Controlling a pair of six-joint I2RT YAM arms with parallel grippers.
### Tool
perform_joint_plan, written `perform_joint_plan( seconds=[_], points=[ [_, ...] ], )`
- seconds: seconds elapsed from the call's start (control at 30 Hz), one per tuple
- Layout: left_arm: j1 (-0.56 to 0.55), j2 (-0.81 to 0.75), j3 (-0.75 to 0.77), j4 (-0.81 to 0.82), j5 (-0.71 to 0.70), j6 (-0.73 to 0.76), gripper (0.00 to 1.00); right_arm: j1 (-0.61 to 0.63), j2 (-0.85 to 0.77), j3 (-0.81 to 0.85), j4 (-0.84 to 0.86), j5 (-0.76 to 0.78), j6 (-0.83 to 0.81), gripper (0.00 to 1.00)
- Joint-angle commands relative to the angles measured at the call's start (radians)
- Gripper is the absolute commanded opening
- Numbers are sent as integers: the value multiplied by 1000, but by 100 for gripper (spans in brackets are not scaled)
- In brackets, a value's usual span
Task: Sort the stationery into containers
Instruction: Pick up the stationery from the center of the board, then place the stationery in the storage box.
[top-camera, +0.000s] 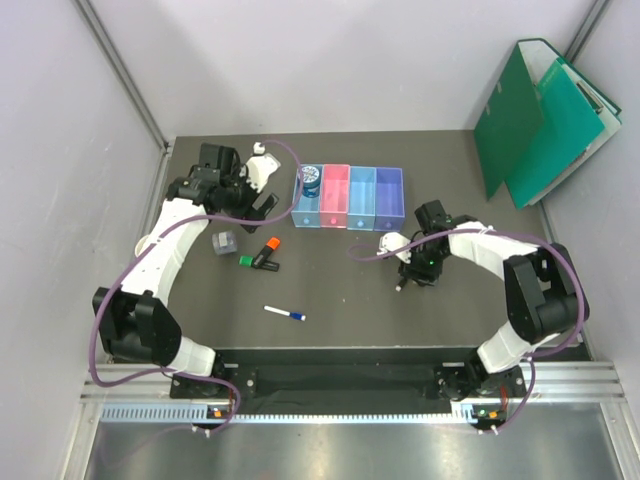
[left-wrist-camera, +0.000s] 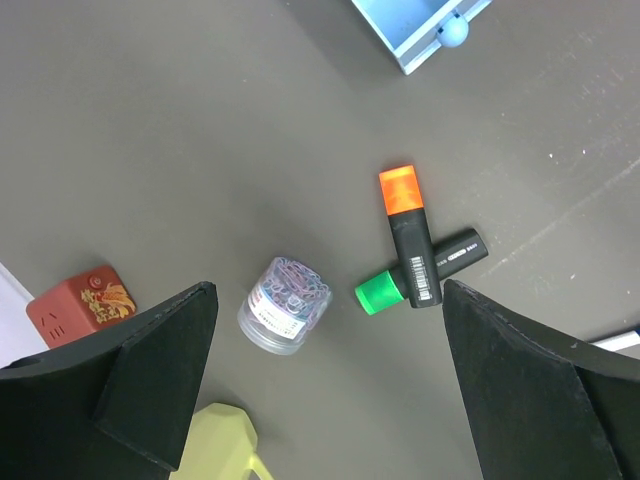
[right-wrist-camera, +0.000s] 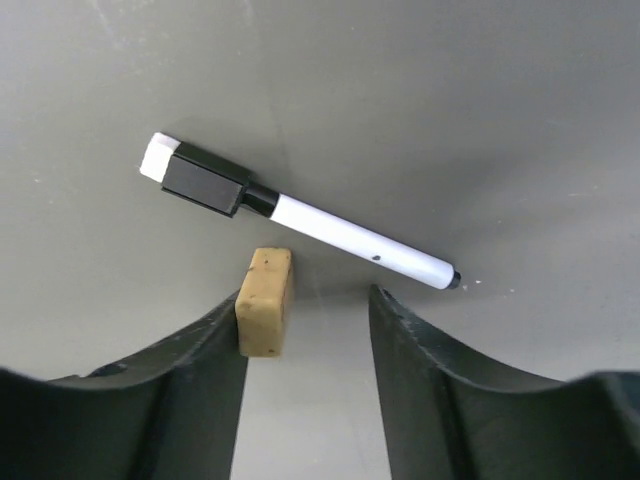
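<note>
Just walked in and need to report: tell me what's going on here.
Two robot arms are sorting stationery into a row of bins. The right gripper is down at the table, jaws apart around a tan eraser that rests against one finger, a black-and-white marker just beyond. The left gripper hovers wide open above two crossed highlighters. A blue tub already sits in the end bin; a blue-capped pen lies loose.

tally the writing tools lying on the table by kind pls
highlighters: 2 (orange-capped highlighter, green-capped highlighter)
blue-capped pen: 1
black-and-white marker: 1
total: 4
</note>
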Motion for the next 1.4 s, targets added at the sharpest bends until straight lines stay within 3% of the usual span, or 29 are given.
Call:
perform_joint_plan(
  seconds=[0.0, 0.13, 0.3, 0.37, 0.57, 0.73, 1.03, 1.37],
  points=[
    [-1, -36, -17, -3, 20, 11, 99, 4, 32, -45, 80, 9, 0, 47],
    [-1, -40, -28, -3, 21, 11, 99, 4, 17, -48, 79, 18, -1, 43],
    [-1, -50, -46, 1, 12, 11, 99, 4, -1, -33, 51, 38, 2, 18],
    [-1, -53, -66, 0, -3, 15, 99, 4, -29, -24, 27, 52, 2, 13],
    [20, -62, -111, 4, -39, 81, 99, 2, -156, 24, -61, 76, 9, 9],
    [101, -21, -86, -6, -31, 185, 99, 2, -224, 122, -125, 84, 55, 5],
    [259, 64, -43, -57, 50, 564, 99, 26, -135, 455, -81, 76, 304, 4],
    [306, 191, 70, -204, 115, 785, 99, 86, 198, 965, -99, 125, 388, 5]
  ],
)
